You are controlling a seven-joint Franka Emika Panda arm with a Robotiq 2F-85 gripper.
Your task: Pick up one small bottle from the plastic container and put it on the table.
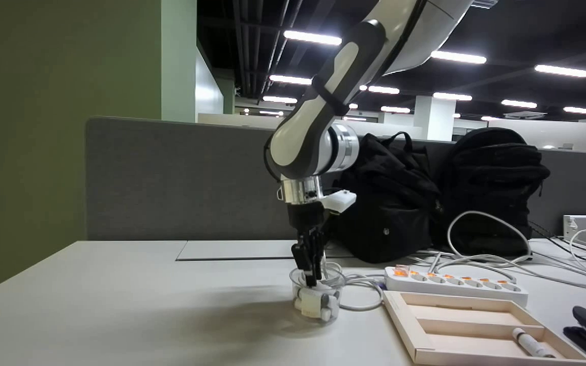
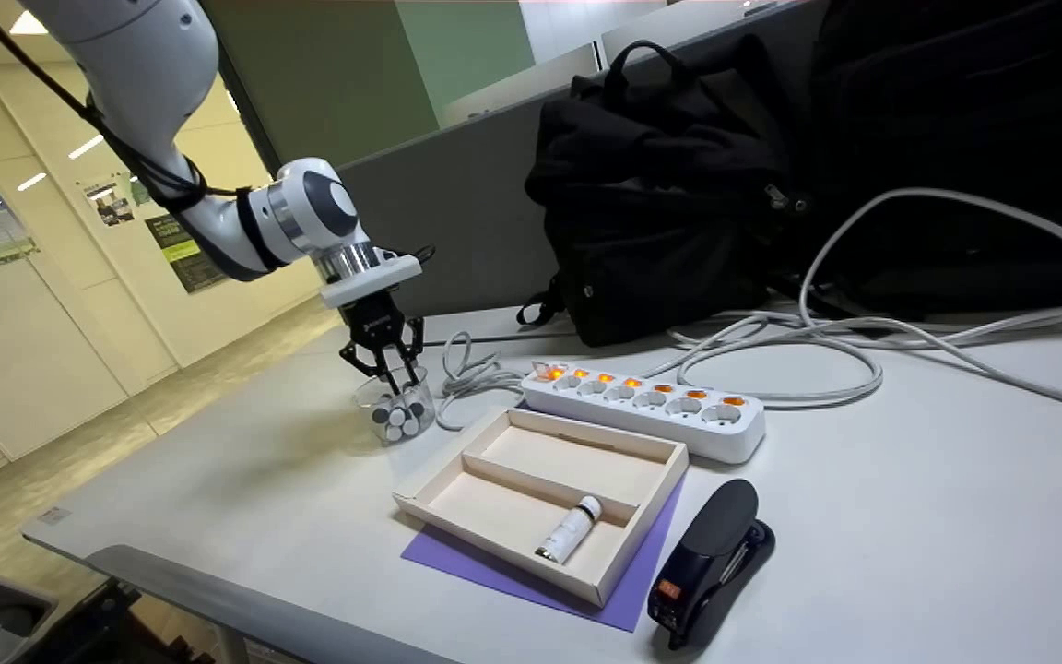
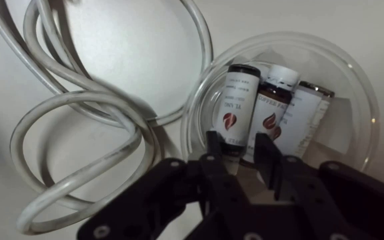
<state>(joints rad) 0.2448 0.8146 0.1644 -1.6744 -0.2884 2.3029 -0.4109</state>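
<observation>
A small, dark-ended cylindrical bottle [image 3: 238, 105] with a white label and red drop mark lies in the low, round tub of clear plastic [image 3: 372, 103], one among several there. The black two-fingered gripper [image 3: 238, 136] hangs with its fingers apart inside the tub's rim; in the wrist view the bottle's near end shows between them, though I cannot tell whether they touch it. Just beside that bottle, also under the gripper, are a brown glass bottle [image 3: 271, 103] with a white cap and another white-labelled one [image 3: 297, 116]. Close to the gripper, beside the tub, a pale grey cable [image 3: 72, 181] lies in loose loops on the wide, smooth, grey-white table [image 1: 120, 305]. Farther from the gripper come a long white power strip [image 2: 651, 415] with orange switches and a flat, beige, rectangular tray [image 2: 577, 461] over a purple sheet [image 2: 457, 558]; a lone white bottle [image 2: 571, 528] lies in the tray compartment farther from the strip. Well apart from the gripper rests a black stapler [image 2: 711, 563], and behind the gripper in an exterior view stand two black fabric backpacks [image 1: 389, 203] before a grey fabric partition [image 1: 186, 183]
</observation>
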